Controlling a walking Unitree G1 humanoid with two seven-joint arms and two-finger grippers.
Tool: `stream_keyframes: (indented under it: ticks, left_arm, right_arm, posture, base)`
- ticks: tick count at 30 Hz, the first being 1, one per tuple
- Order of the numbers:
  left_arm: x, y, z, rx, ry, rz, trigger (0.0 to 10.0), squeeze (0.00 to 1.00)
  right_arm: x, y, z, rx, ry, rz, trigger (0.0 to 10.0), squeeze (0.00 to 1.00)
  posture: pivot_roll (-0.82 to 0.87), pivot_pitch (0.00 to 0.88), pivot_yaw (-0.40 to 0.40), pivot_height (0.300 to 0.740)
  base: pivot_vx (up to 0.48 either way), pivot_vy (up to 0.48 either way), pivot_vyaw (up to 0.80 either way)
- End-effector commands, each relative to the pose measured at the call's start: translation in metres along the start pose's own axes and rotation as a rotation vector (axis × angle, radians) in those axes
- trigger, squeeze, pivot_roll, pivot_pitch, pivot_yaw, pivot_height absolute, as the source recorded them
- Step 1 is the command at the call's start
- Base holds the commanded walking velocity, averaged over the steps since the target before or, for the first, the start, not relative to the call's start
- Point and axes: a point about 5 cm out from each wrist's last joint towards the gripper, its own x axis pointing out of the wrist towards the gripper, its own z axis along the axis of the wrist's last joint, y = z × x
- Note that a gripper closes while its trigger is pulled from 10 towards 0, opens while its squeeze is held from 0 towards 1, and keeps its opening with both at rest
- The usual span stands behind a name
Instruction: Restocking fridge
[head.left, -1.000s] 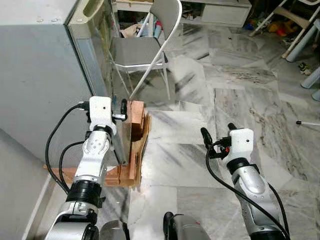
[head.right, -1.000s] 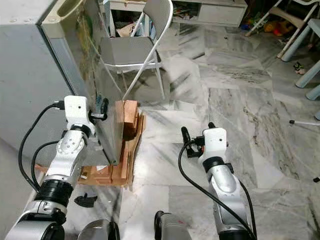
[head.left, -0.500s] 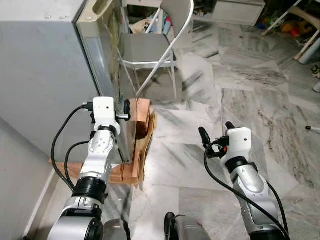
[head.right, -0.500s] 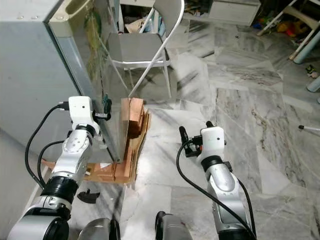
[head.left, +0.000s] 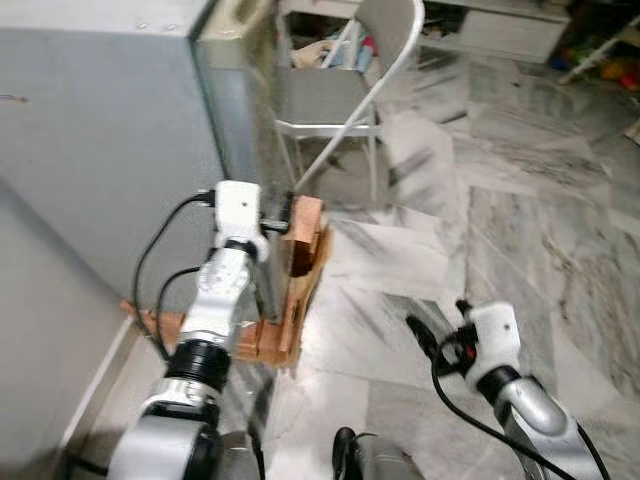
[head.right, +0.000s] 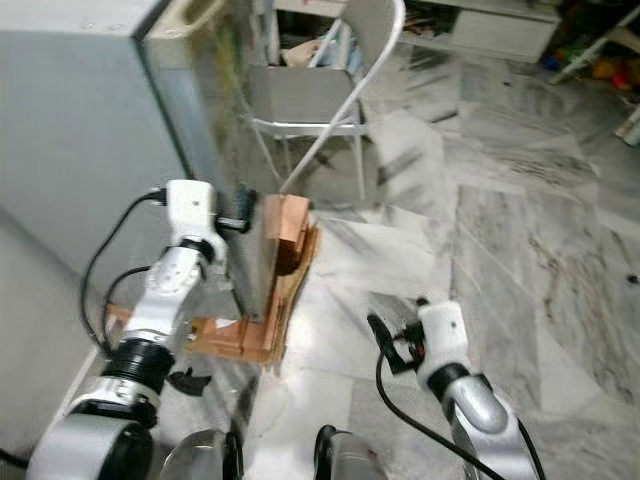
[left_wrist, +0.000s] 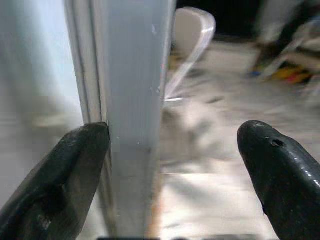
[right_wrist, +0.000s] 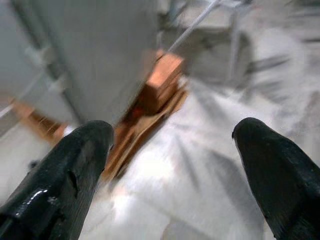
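Swung further toward the fridge (head.left: 110, 150) over the past second, the head camera now puts the grey cabinet across more of the picture, with the whole scene blurred by that motion; the right arm sits lower and nearer the bottom edge than it did. The left hand (head.left: 277, 212) is raised against the fridge's door edge (left_wrist: 131, 115), its fingers spread wide, one finger (left_wrist: 60, 185) touching the door's seam side and the other (left_wrist: 282, 175) well clear on the open side, so the edge stands between them ungrasped. Just beyond that hand, a stack of wooden blocks (head.left: 303, 232) stands against the foot of the fridge, atop a low wooden pallet (head.right: 235, 338) that reaches out from under the cabinet onto the marble floor (head.left: 420, 250). A small black object (head.right: 186, 379) lies on the floor beside the pallet; what it is cannot be told. The right hand (head.left: 440, 322) hangs released over the marble, well apart from the fridge, its two fingers (right_wrist: 70, 175) wide apart and holding nothing. Behind the fridge, a grey folding chair (head.left: 350, 90) stands with its back tilted away, and blurred household clutter lines the far wall.
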Motion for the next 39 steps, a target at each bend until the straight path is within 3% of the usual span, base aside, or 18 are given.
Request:
stream_keyframes:
  ticks: [1,3,4,9,13,14,21,24,30,39]
  left_arm:
    - [0.01,-0.069,0.037,-0.007,-0.137,-0.316,10.0,0.0]
    - [0.007,-0.092,0.042,-0.088,-0.138,-0.411,10.0,0.0]
    - [0.008,-0.092,0.04,-0.086,-0.132,-0.409,10.0,0.0]
    - [0.011,-0.047,0.028,-0.031,-0.102,-0.241,10.0,0.0]
    - [0.005,-0.007,0.03,0.016,-0.088,-0.116,10.0,0.0]
    - [-0.002,0.009,0.03,0.032,-0.086,-0.076,10.0,0.0]
    - [-0.023,0.034,0.018,0.074,-0.049,0.02,10.0,0.0]
    - [-0.037,0.034,0.009,0.098,-0.018,0.029,10.0,0.0]
    - [-0.047,0.024,-0.002,0.096,0.015,0.016,10.0,0.0]
    - [-0.032,0.024,-0.001,0.156,0.04,0.077,10.0,0.0]
  right_arm:
    - [-0.002,-0.001,-0.001,-0.001,0.002,0.023,10.0,0.0]
    - [-0.002,0.001,0.0,-0.009,-0.002,0.039,10.0,0.0]
    - [-0.001,0.001,0.0,-0.012,-0.008,0.041,10.0,0.0]
    - [0.0,0.002,0.0,-0.021,-0.022,0.037,10.0,0.0]
    - [0.002,0.0,-0.004,-0.036,-0.041,0.024,10.0,0.0]
    - [0.005,-0.003,-0.005,-0.043,-0.057,0.0,10.0,0.0]
    - [0.017,-0.012,0.009,-0.049,-0.108,-0.061,10.0,0.0]
    - [0.024,-0.006,0.023,-0.064,-0.166,-0.042,10.0,0.0]
    - [0.031,0.01,0.035,-0.115,-0.213,0.005,10.0,0.0]
    - [0.034,0.014,0.049,-0.113,-0.254,-0.011,10.0,0.0]
  posture:
    - [-0.01,0.095,-0.032,0.74]
    - [-0.01,0.094,-0.029,0.74]
    - [-0.02,0.093,-0.024,0.74]
    - [-0.01,0.093,-0.016,0.74]
    - [0.01,0.092,-0.019,0.74]
    - [0.01,0.092,-0.019,0.74]
    - [0.02,0.094,-0.027,0.74]
    - [0.03,0.09,-0.027,0.74]
    - [0.04,0.087,-0.029,0.74]
    - [0.02,0.08,-0.029,0.74]
  base:
    - [0.0,0.0,0.0]
    - [0.0,0.0,0.0]
    - [0.0,0.0,0.0]
    - [0.0,0.0,0.0]
    - [0.0,0.0,0.0]
    - [0.0,-0.289,0.0]
    - [0.0,-0.419,-0.46]
    - [0.191,-0.394,-0.8]
    - [0.301,-0.371,-0.73]
    - [0.427,-0.134,-0.23]
